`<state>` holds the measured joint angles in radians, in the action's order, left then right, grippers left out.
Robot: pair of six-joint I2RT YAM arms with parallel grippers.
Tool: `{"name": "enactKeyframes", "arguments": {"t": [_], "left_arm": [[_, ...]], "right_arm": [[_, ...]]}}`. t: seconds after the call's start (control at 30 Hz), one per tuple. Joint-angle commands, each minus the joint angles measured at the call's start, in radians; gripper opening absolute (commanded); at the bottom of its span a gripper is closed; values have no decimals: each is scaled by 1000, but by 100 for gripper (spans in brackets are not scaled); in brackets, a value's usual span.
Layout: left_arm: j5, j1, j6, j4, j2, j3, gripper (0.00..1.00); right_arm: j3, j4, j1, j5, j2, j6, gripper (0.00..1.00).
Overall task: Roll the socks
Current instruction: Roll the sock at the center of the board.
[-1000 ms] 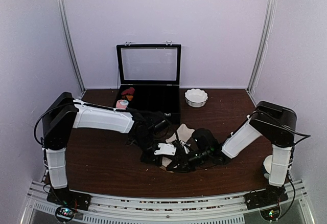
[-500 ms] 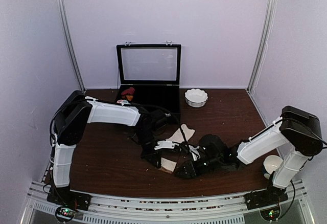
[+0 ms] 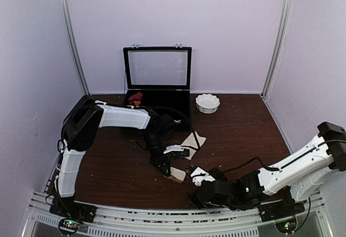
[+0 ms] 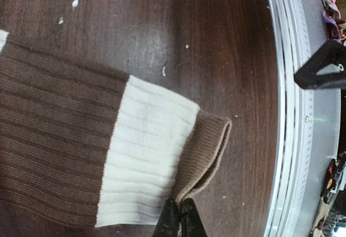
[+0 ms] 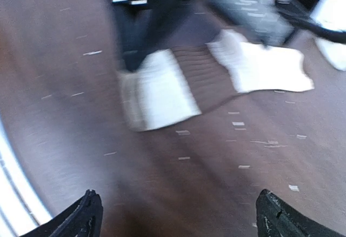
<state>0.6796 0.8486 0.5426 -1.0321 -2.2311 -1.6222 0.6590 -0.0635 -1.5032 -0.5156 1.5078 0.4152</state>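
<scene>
Brown-and-cream ribbed knit sock (image 4: 81,156) limp, light; you grab tan cuff (image 4: 208,150). Left gripper (image 4: 180,211) pinches sock edge; right gripper (image 5: 177,195) spread, empty.

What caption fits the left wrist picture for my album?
Shut left pincer pinching the tan cuff of a brown-and-cream sock.
</scene>
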Motion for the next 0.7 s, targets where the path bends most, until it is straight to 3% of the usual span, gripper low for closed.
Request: {"name": "enactKeyframes", "arguments": {"t": [0.0, 0.1, 0.23, 0.43, 0.67], "left_arm": [[65, -7, -6, -36, -1, -6, 0], [79, -13, -19, -40, -19, -16, 0], [117, -29, -46, -89, -62, -78, 0], [172, -50, -84, -163, -141, -167, 0], [157, -55, -100, -153, -154, -155, 0]], "right_arm": [[47, -210, 18, -331, -10, 158, 100], [-19, -53, 45, -166, -31, 90, 100], [-62, 107, 42, -88, -42, -70, 98], [-74, 258, 50, 131, -29, -428, 76], [-5, 308, 186, 382, 61, -519, 52]]}}
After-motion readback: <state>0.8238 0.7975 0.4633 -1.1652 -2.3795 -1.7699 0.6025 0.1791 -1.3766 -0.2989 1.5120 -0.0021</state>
